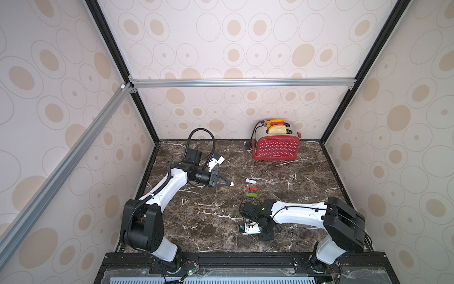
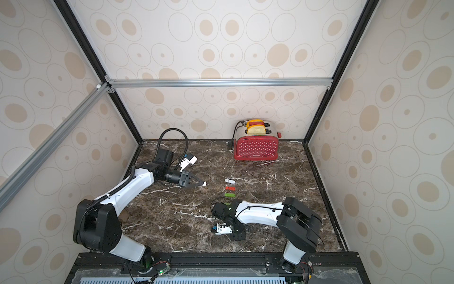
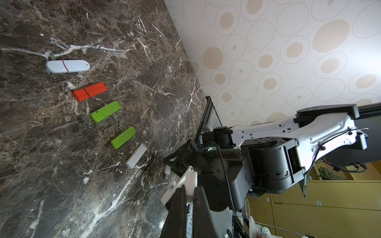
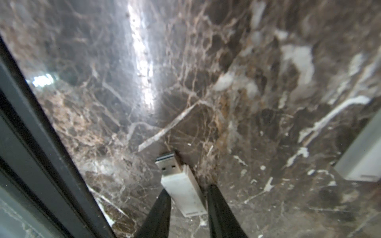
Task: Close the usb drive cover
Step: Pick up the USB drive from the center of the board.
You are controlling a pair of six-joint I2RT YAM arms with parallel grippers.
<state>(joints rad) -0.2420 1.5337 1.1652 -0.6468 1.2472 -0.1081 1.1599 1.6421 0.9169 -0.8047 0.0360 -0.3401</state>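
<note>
On your left, the left claw [image 1: 229, 183] is clamped tight on the white cover [image 3: 190, 177], which sticks out past its fingertips. In both top views it hangs above the dark marble counter [image 1: 196, 221], pointing towards the row of sticks and apart from them. Look next to the middle of the counter: you see a white capped stick [image 1: 250, 181], a red stick [image 1: 251, 188] and a green stick [image 1: 251, 195] lying one behind another, none touching. The left wrist view shows you that the row runs on with a second green stick [image 3: 123, 137] and a plain white stick [image 3: 136, 156]. Just past the end of that row, towards the front edge, your right claw [image 4: 188, 188] points down at the counter with the usb drive [image 4: 181, 181] between its fingers [image 4: 218, 206], the bare metal plug facing away from the claw. The gap is narrow, each finger right beside the white body, but you cannot tell whether they pinch it or only flank it. Further right, at the back wall, stands a red toaster [image 1: 276, 148] with toast in its slots, far from both claws
</note>
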